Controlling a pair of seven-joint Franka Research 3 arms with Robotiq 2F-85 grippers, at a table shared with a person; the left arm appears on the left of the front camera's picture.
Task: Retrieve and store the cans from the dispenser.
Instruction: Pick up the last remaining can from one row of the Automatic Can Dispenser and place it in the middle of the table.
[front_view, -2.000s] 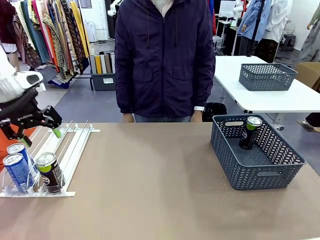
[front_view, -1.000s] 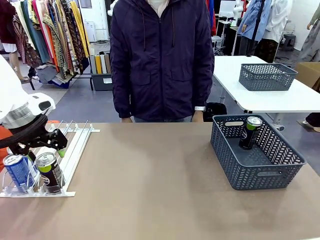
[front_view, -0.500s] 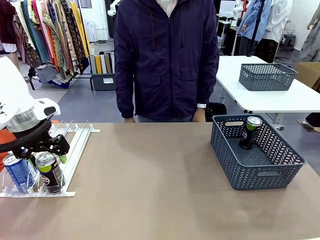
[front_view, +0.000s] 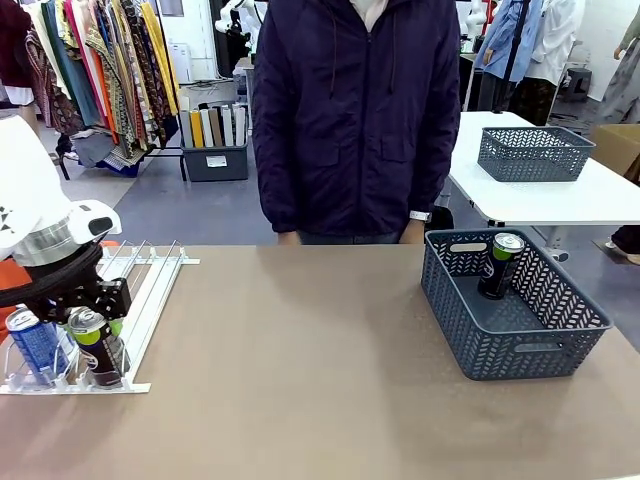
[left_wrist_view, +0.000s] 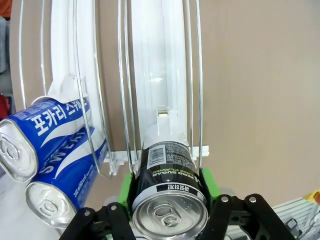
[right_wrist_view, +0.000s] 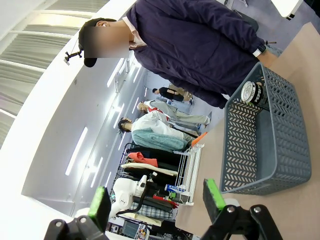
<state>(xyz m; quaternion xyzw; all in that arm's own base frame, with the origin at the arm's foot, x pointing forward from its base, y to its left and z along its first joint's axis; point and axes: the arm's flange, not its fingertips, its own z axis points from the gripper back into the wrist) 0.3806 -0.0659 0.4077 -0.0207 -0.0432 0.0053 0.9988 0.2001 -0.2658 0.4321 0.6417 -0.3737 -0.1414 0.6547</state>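
Bright, even overhead light; soft shadows; wrist views fisheye-warped at edges.

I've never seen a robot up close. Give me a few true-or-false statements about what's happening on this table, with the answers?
1. The left gripper's green pads flank a black can in the dispenser. True.
2. The grey basket is empty. False: a second black can sits in it.
3. The right gripper is open, holding nothing. True.
4. The blue cans are in the basket. False: both sit in the dispenser.
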